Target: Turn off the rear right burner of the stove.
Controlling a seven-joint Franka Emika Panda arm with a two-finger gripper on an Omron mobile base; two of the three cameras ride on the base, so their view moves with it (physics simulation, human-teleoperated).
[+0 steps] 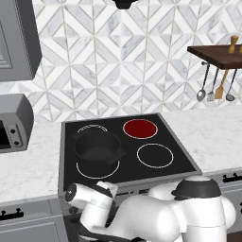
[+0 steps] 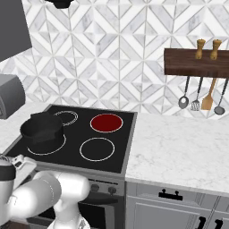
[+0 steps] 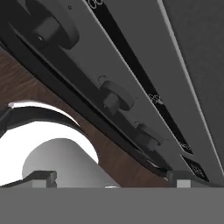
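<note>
Microwave (image 1: pixel 14 124) sits at the far left on the marble counter (image 1: pixel 215 137), and next to it comes the stove (image 1: pixel 182 156), black glass top on a grey range. Dark pot (image 1: pixel 97 149) rests on the front left zone, covering much of its white ring. Further right, at the back, the rear right burner (image 1: pixel 140 128) glows solid red (no mistaking it among the plain white-outlined circles), with the front right ring (image 1: pixel 154 155) just before it, unlit. Past the stove, a wooden shelf (image 2: pixel 197 62) hangs on the tiled wall with utensils (image 2: pixel 201 99) dangling under it. Down low, the gripper (image 3: pixel 111 177) faces the stove's front panel, where the knobs (image 3: pixel 114 98) run in a slanted row; fingertips (image 3: pixel 41 177) stand wide apart, touching nothing, the nearest knob off at the upper left of the hand view.
</note>
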